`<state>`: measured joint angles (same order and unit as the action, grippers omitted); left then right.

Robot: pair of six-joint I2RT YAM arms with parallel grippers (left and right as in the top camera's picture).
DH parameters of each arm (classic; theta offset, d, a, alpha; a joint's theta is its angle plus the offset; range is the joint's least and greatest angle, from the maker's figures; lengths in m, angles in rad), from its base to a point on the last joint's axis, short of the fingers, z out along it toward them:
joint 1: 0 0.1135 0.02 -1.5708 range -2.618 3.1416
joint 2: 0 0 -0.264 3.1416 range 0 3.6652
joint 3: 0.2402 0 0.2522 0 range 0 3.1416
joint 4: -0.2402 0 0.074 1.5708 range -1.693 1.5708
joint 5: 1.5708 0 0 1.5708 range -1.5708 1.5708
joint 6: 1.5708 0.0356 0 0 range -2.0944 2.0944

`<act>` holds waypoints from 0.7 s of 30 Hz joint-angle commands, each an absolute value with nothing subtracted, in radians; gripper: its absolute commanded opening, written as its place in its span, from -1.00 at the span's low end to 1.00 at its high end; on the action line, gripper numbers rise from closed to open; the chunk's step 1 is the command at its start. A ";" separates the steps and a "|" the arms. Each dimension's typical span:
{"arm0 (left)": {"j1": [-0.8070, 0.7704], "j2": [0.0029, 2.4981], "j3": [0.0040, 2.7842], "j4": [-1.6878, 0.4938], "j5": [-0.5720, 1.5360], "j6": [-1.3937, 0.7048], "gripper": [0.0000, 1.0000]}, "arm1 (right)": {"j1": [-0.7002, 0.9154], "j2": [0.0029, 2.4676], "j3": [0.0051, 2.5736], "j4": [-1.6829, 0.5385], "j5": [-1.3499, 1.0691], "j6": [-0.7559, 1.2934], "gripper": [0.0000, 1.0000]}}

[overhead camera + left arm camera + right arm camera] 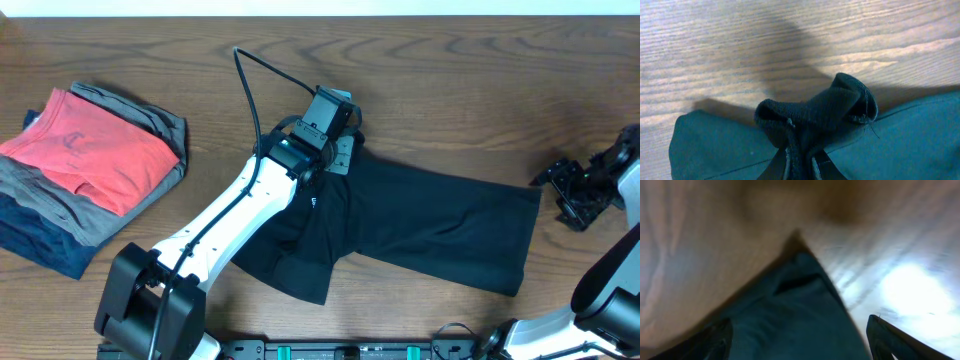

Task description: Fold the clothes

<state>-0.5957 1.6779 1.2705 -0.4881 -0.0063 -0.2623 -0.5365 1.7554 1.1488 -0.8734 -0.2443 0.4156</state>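
Black shirt (pixel 430 225), one; perhaps three folded garments (pixel 92 172)

Soft, matt black cloth on the shirt (pixel 440 225). Smooth brown wood with dark lines on the surface (pixel 450 80). Soft cloth in the folded pile (pixel 90 160). Shiny white plastic on the left arm (pixel 230 215).

Around the black shirt (pixel 430 225), open bench (pixel 450 60) is left at 12 o'clock, while 9 o'clock is blocked by the stacked garments (pixel 95 160).
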 commanded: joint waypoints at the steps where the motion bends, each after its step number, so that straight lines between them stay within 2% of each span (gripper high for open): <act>1: -0.590 1.674 1.282 -0.494 -0.011 -0.264 -0.76 | -0.484 1.754 1.118 -0.834 -0.273 0.517 0.67; 11: -0.589 1.674 1.282 -0.512 -0.011 -0.264 -0.76 | -0.402 1.754 1.012 -0.704 -0.142 0.729 0.67; 21: -0.590 1.674 1.282 -0.515 -0.011 -0.264 -0.76 | -0.397 1.754 0.903 -0.529 -0.097 0.811 0.66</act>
